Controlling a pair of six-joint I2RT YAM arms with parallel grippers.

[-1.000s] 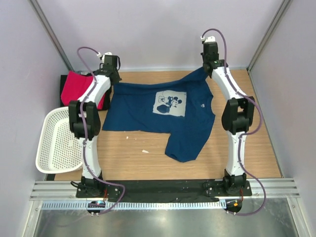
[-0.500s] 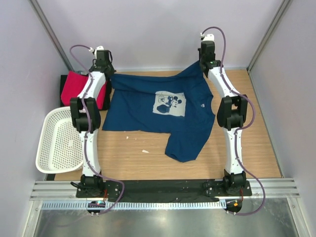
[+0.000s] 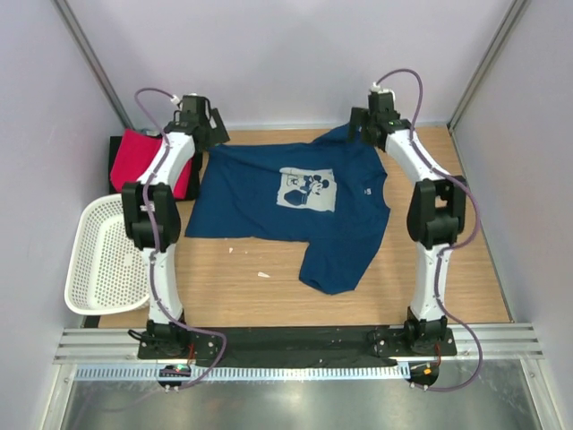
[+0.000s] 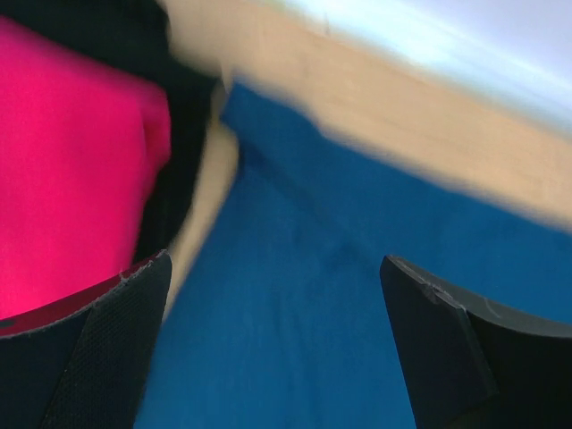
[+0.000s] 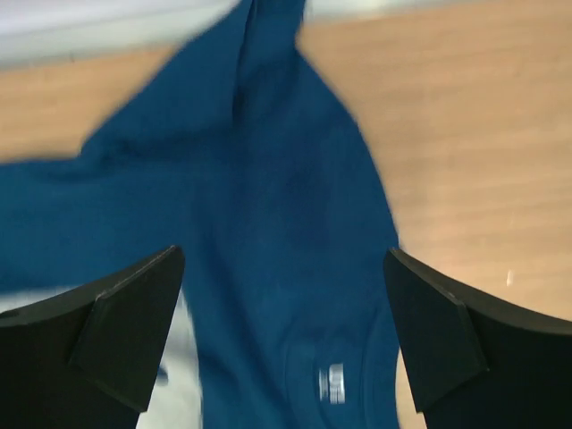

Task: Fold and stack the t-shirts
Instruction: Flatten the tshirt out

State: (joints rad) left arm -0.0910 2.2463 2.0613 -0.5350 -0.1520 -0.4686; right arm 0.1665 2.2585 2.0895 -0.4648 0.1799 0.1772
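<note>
Left gripper [image 4: 275,264] and right gripper [image 5: 284,255] stood spread, empty, above navy t-shirt [image 3: 286,210], white basket [image 3: 79,228] appeared only overhead, pink-red tee [image 4: 71,152] close at left wrist.

I'm driving a robot lab cell — blank wall panels [image 3: 295,54], aluminium posts [image 3: 89,61], a wooden counter [image 3: 466,269], left arm [image 3: 152,215] and right arm [image 3: 436,215] bolted to a metal rail [image 3: 501,339].
</note>
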